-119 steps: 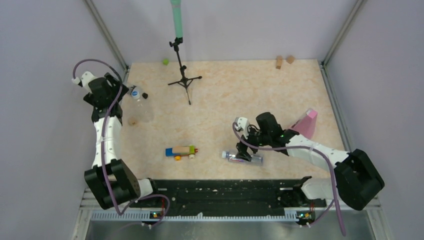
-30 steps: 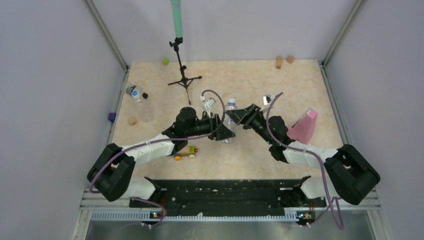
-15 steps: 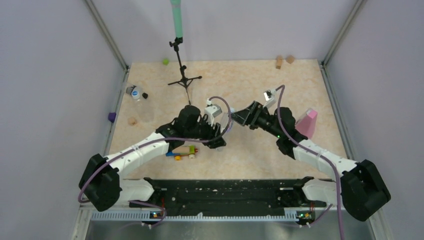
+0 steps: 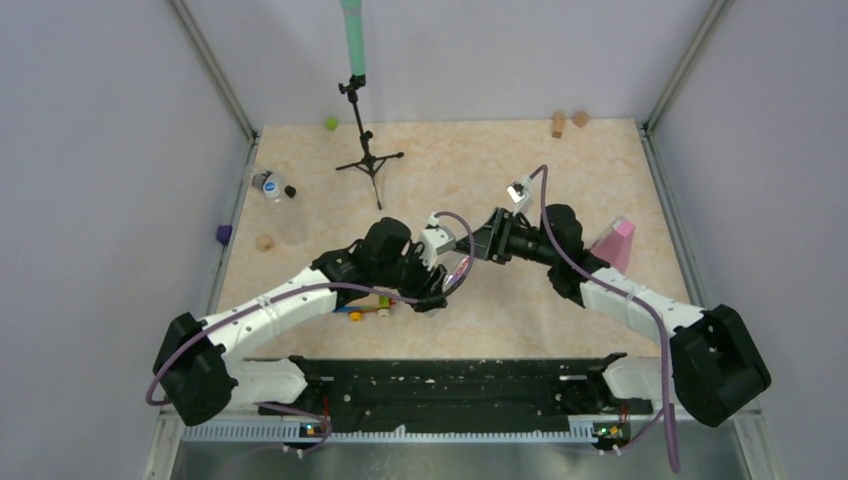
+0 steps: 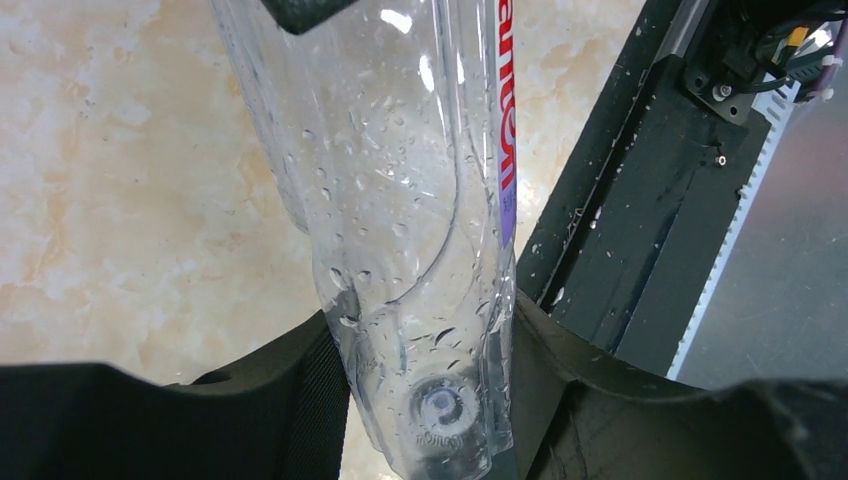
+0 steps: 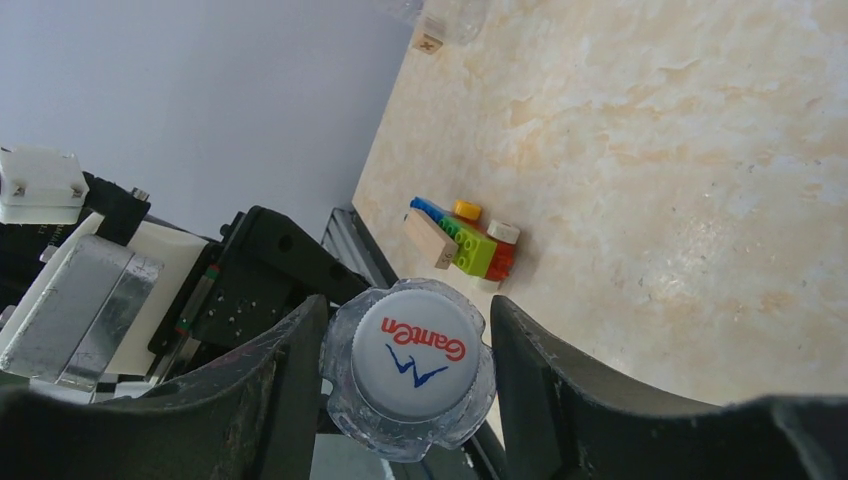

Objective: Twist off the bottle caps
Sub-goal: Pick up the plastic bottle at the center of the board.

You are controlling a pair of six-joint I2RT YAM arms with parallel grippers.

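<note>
**A:** How does the right gripper [image 6: 408, 350] stand?

**B:** Its jaws flank the white round plastic screw cap [image 6: 415, 352]. In the wrist view one finger is at 9 o'clock of the cap and one at 3 o'clock, both close against the clear shoulder behind it. Whether they actually pinch cannot be told.

**A:** And the other end?

**B:** The left gripper [image 5: 430, 375] is clamped on the base of the clear plastic water bottle with the purplish-pink label band [image 5: 400, 200]. The bottle's bottom is wedged between its fingers.

**A:** Where does that put the bottle overall?

**B:** Seen from overhead, it is near the middle of the marbled tabletop [image 4: 480, 160], bridging the two grippers. Its long axis runs from about 8 o'clock, where the left gripper holds the base, to about 2 o'clock. The cap points that way, into the right gripper.

**A:** What does the coming move turn on?

**B:** The cap faces the right wrist camera nearly square on, so the bottle's axis looks lined up with that wrist's roll. The right arm is the one at the cap. The step likely calls for a twist about that line while the left holds firm.

**A:** Anything nearby?

**B:** A coloured toy-block car [image 4: 365, 303] lies just beside the left gripper, at about 8 o'clock of it. A second clear bottle [image 4: 272, 187] lies well apart, at 10 o'clock on the table.
</note>
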